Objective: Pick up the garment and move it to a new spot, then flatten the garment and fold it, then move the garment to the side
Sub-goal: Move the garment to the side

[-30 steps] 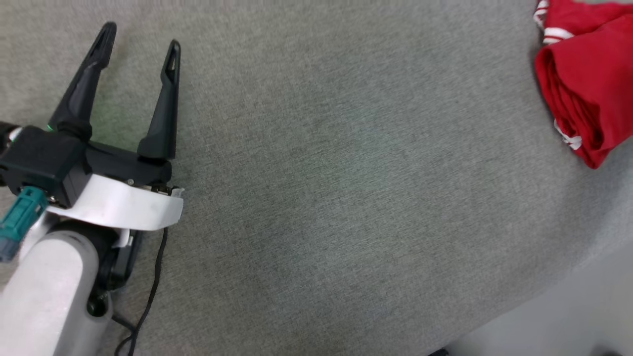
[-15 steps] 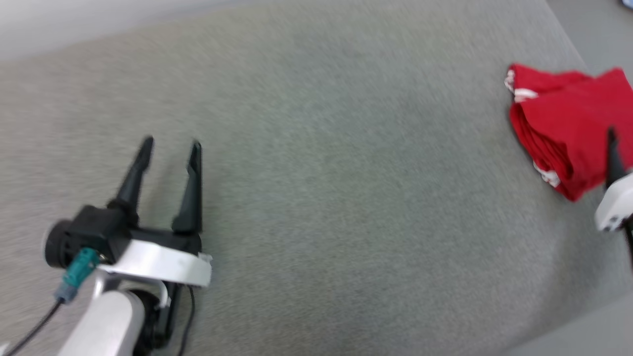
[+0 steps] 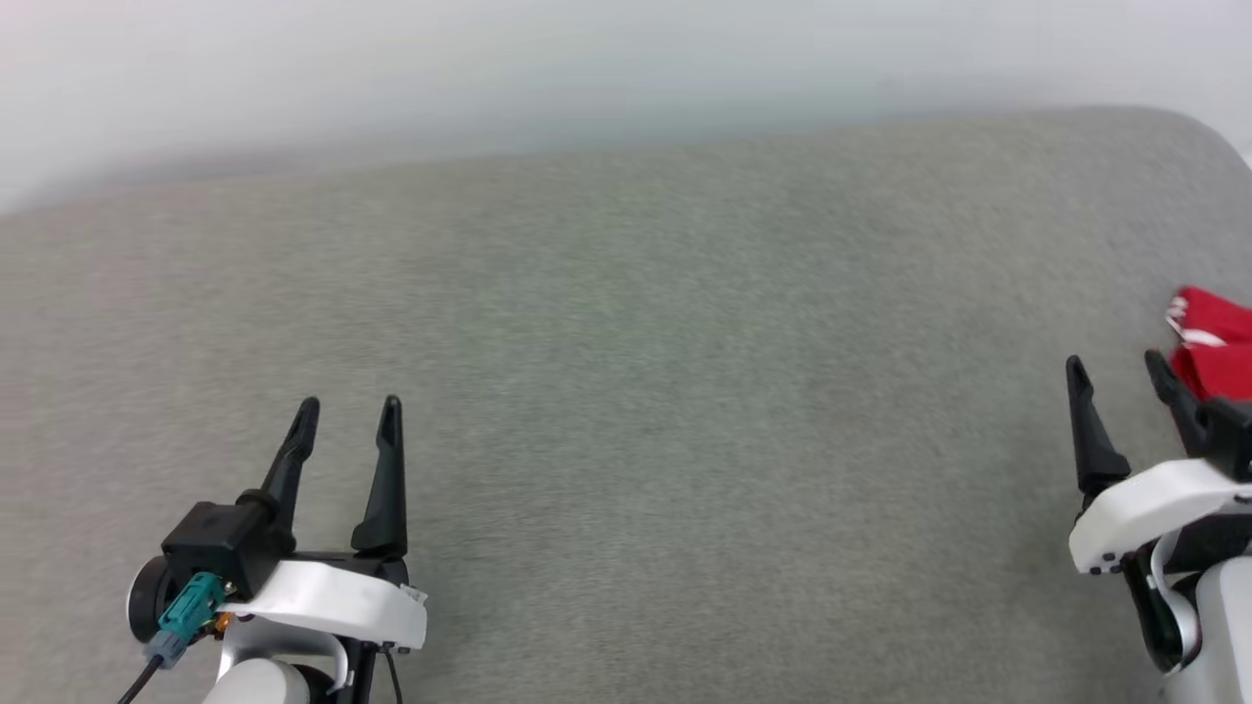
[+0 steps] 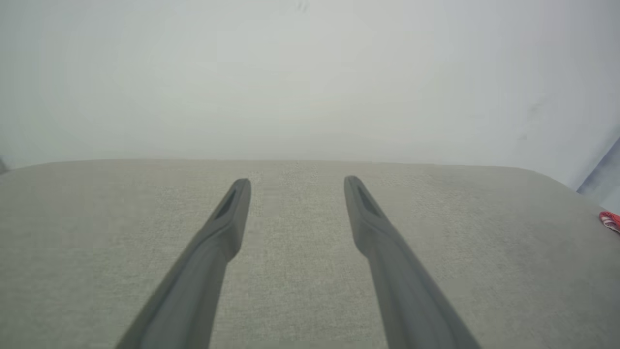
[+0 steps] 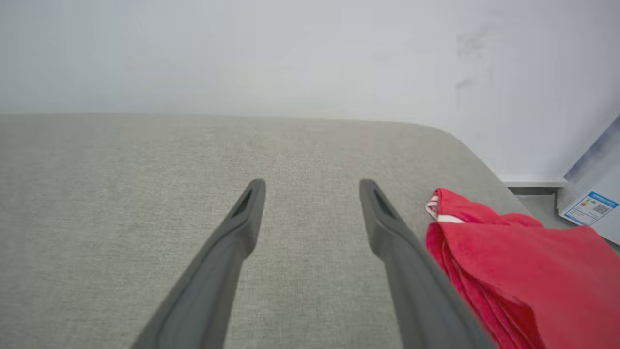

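Note:
The garment (image 3: 1213, 347) lies folded at the right edge of the grey cloth surface (image 3: 626, 411), a red bundle with white-striped trim. In the right wrist view the garment (image 5: 523, 271) sits just right of my right gripper (image 5: 312, 186), which stands open and empty beside it, not touching. In the head view the right gripper (image 3: 1115, 370) is at the lower right, the garment behind its right finger. My left gripper (image 3: 350, 406) stands open and empty at the lower left, far from the garment. A sliver of the garment (image 4: 611, 221) shows in the left wrist view past the left gripper (image 4: 296, 183).
The grey surface ends at a rounded far right corner (image 5: 450, 133), with a pale wall (image 3: 587, 68) behind it. A white sheet with a blue label (image 5: 588, 206) leans by the wall past that corner.
The head camera has tilted up, so the picture shifted: the wall now shows at the top and both grippers sit low. The right gripper has come into view beside the garment.

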### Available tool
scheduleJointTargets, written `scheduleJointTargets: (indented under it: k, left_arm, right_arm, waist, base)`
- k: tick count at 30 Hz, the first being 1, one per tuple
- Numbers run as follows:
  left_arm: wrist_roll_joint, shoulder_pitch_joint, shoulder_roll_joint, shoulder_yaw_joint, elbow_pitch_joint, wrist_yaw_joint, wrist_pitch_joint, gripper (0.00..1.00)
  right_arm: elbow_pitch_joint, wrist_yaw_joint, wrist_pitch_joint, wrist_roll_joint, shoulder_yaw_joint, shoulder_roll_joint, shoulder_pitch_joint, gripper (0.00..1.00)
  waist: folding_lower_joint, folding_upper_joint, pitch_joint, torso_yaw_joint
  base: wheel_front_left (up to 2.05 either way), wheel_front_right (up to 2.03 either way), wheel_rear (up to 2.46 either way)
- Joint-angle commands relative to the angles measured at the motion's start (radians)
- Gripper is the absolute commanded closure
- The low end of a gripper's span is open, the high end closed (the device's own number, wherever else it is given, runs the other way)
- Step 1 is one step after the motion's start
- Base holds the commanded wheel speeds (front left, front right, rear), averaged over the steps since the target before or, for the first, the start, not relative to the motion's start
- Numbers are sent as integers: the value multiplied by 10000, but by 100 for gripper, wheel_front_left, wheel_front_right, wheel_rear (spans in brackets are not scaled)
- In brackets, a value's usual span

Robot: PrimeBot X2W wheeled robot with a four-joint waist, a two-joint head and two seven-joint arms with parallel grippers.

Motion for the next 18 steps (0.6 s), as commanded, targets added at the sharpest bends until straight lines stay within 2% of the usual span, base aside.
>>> scheduleJointTargets:
  k: [1,8,18]
  left_arm:
    - [9,106,-23,37,26,16,-62,0]
    - [30,637,2,527,251,210,-185,0]
    - [132,1483,74,367,314,133,-168,0]
  right_arm:
    - [-118,-8,-10,85,-21,21,176,0]
    - [-2273,-8,256,235,266,472,1281,0]
    - [-4883,-8,1250,-91,-20,1217,3664,0]
  waist:
    - [2,0,-553,628]
    - [2,0,-973,1033]
    - [2,0,-1834,919]
  base:
    - [0,0,0]
    - [0,0,0]
    - [0,0,0]
